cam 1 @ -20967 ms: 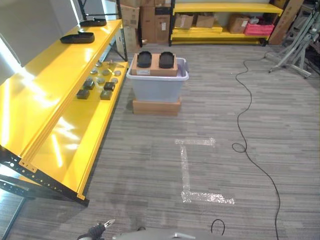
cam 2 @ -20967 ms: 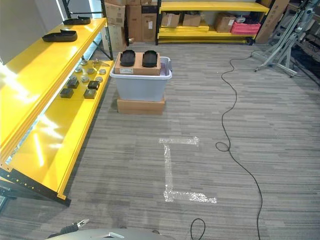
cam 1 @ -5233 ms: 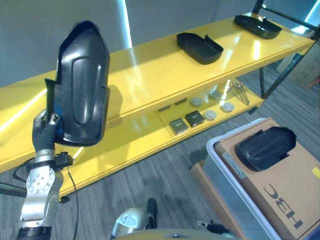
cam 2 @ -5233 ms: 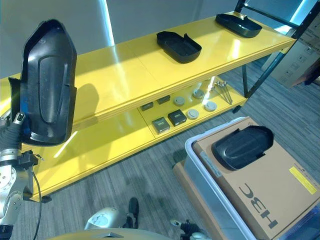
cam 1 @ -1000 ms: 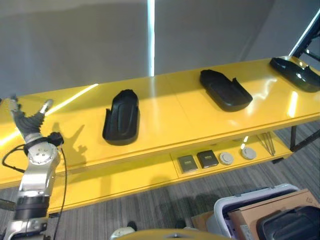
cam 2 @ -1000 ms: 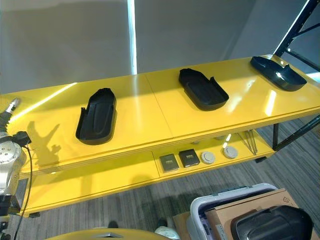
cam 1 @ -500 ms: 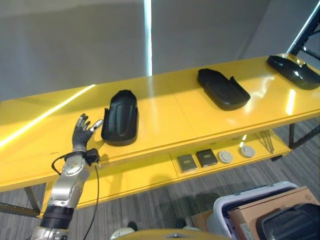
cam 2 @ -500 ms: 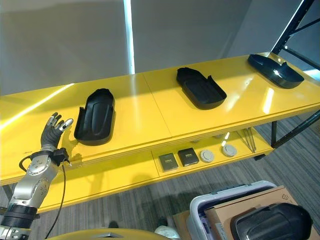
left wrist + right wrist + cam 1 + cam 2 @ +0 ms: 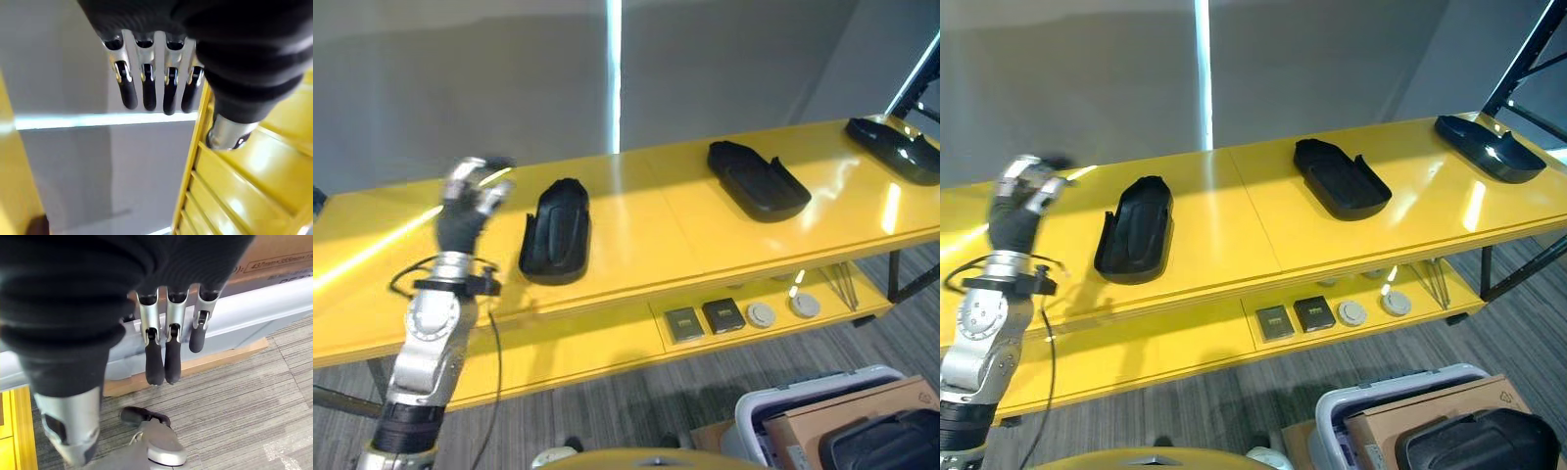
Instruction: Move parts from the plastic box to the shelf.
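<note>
A black moulded part (image 9: 555,232) lies flat on the yellow shelf's top board (image 9: 646,235). My left hand (image 9: 467,208) hangs raised in the air just left of it, apart from it; its fingers (image 9: 146,83) are relaxed and hold nothing. Two more black parts (image 9: 759,181) (image 9: 893,150) lie farther right on the same board. At the lower right stands the plastic box (image 9: 1356,403), with a cardboard carton and another black part (image 9: 1474,443) on it. My right hand (image 9: 168,335) hangs open beside the box's pale wall (image 9: 264,298), empty.
The lower shelf board holds two small square blocks (image 9: 705,318) and round discs (image 9: 762,314). A grey wall rises behind the shelf. A flat cardboard base (image 9: 225,357) sits under the plastic box on striped grey carpet.
My left hand has lifted from the shelf's front edge to a raised position left of the black part. The part stays where it lay.
</note>
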Controlling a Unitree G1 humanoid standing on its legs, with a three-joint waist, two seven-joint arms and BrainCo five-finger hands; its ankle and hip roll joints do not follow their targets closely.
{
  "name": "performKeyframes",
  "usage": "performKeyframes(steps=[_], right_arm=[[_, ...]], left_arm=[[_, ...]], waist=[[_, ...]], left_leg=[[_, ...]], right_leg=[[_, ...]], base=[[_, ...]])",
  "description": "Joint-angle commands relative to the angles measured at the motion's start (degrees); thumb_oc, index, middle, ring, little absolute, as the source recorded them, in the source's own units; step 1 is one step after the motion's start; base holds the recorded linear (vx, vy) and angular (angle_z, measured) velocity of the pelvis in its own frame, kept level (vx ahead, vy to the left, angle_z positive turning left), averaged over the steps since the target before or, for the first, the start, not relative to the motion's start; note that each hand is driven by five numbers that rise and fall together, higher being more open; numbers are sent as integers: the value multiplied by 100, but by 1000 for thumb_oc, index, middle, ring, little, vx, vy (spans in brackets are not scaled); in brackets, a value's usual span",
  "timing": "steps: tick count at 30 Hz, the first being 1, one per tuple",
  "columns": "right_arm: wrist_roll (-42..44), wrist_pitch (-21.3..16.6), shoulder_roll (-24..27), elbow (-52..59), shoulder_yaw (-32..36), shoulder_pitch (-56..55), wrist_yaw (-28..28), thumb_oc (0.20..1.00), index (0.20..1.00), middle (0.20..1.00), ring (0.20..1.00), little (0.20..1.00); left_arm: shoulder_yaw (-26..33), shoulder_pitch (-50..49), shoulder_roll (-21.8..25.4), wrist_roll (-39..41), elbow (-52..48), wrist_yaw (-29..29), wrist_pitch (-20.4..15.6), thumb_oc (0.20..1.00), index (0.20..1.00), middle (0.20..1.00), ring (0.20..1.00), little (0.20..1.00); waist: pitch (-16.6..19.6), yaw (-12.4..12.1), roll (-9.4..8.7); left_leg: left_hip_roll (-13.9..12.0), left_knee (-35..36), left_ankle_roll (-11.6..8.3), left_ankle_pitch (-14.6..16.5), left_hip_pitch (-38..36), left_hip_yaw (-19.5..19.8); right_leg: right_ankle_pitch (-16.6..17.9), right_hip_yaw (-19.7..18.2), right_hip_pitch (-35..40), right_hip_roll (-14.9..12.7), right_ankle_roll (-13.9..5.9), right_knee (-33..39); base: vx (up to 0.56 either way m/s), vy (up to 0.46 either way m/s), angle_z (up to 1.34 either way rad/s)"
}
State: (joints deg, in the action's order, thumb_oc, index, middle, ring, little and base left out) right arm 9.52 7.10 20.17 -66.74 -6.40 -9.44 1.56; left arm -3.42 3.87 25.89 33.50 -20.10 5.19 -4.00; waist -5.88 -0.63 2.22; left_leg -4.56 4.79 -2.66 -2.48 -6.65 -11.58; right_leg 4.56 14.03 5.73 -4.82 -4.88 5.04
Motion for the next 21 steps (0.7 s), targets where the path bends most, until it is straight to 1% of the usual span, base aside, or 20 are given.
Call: performKeyframes(steps=[1,3,4,5,6,7,8,9,11,12,13,16,18,21], right_arm=[[-157,-229,-152,-222,-73,341,-100,1000,1000,1000,1000,1000],[-186,-253,-85,-190,-33,300,-126,1000,1000,1000,1000,1000],[-202,-260,-49,-196,-18,307,-144,1000,1000,1000,1000,1000],[-198,-275,-19,-198,-18,302,-151,1000,1000,1000,1000,1000],[-225,-290,27,-183,-10,291,-144,1000,1000,1000,1000,1000],[-252,-303,60,-189,-8,301,-139,1000,1000,1000,1000,1000],[-292,-311,102,-203,-15,312,-148,1000,1000,1000,1000,1000],[-299,-317,131,-206,-26,312,-152,1000,1000,1000,1000,1000],[-312,-310,194,-187,-66,315,-151,1000,1000,1000,1000,1000],[-334,-291,222,-151,-74,300,-155,1000,1000,1000,1000,1000],[-336,-280,253,-124,-91,289,-160,1000,1000,1000,1000,1000],[-392,-274,309,-102,-107,270,-179,1000,1000,1000,1000,1000],[-409,-271,314,-91,-113,259,-179,1000,1000,1000,1000,1000],[-420,-238,295,-40,-129,229,-155,1000,1000,1000,1000,1000]], left_arm=[[69,214,219,1004,48,1599,750,1000,1000,1000,1000,1000],[15,44,415,1176,227,2158,961,1000,1000,1000,1000,1000],[12,-31,467,1218,297,2315,940,1000,1000,1000,1000,1000],[24,-102,507,1347,318,2456,1051,1000,1000,1000,1000,1000],[9,-224,542,1452,405,2921,1324,749,749,749,749,749],[-23,-310,555,1524,479,3252,1494,241,241,241,241,241],[-44,-397,608,1522,527,3560,1639,200,200,200,200,200],[-61,-445,672,1447,571,3804,1623,200,200,200,200,200],[-54,-558,820,1487,629,3934,1683,200,200,200,200,200],[-41,-604,881,1407,694,4022,1616,200,200,200,200,200],[-8,-642,969,1502,695,4092,1657,200,200,200,200,200],[72,-685,1024,1602,706,4260,1758,200,200,200,200,200],[109,-704,1009,1606,731,4260,1784,200,200,200,200,200],[169,-681,954,1706,793,4059,1797,200,200,200,200,200]], waist=[[-20,15,-103],[-26,35,-70],[-22,38,-53],[-35,36,-43],[-42,32,-10],[-56,31,11],[-60,25,33],[-64,21,48],[-70,14,67],[-70,12,79],[-84,5,86],[-78,-9,99],[-71,-19,99],[-64,-27,93]], left_leg=[[-92,-651,-68,447,294,-223],[-87,-651,-59,439,306,-267],[-84,-649,-58,435,321,-278],[-80,-655,-55,434,328,-273],[-61,-662,-42,435,357,-277],[-51,-665,-31,437,366,-280],[-45,-662,-24,434,375,-278],[-41,-664,-19,435,379,-284],[-29,-679,-22,426,399,-274],[-24,-679,-17,426,398,-281],[-21,-696,-13,434,396,-263],[-15,-691,-2,433,390,-264],[-5,-682,-1,432,378,-256],[2,-682,4,436,377,-243]], right_leg=[[-286,-4,-81,-192,-272,-184],[-264,-43,-122,-207,-290,-187],[-259,-57,-147,-216,-293,-188],[-255,-64,-154,-222,-294,-190],[-248,-76,-180,-238,-291,-190],[-247,-86,-192,-245,-288,-193],[-240,-82,-208,-260,-293,-199],[-235,-77,-213,-273,-298,-201],[-224,-69,-222,-295,-304,-203],[-221,-65,-222,-301,-304,-201],[-222,-48,-210,-312,-310,-213],[-218,-24,-204,-326,-307,-216],[-212,-9,-189,-330,-309,-207],[-211,11,-176,-335,-305,-202]], base=[[-18,56,-14],[-22,61,-22],[-24,59,-12],[-31,79,1],[-34,85,3],[-32,97,4],[-21,73,2],[-15,67,1],[-10,50,1],[-6,37,2],[-6,35,2],[0,0,0],[0,0,0],[0,0,0]])
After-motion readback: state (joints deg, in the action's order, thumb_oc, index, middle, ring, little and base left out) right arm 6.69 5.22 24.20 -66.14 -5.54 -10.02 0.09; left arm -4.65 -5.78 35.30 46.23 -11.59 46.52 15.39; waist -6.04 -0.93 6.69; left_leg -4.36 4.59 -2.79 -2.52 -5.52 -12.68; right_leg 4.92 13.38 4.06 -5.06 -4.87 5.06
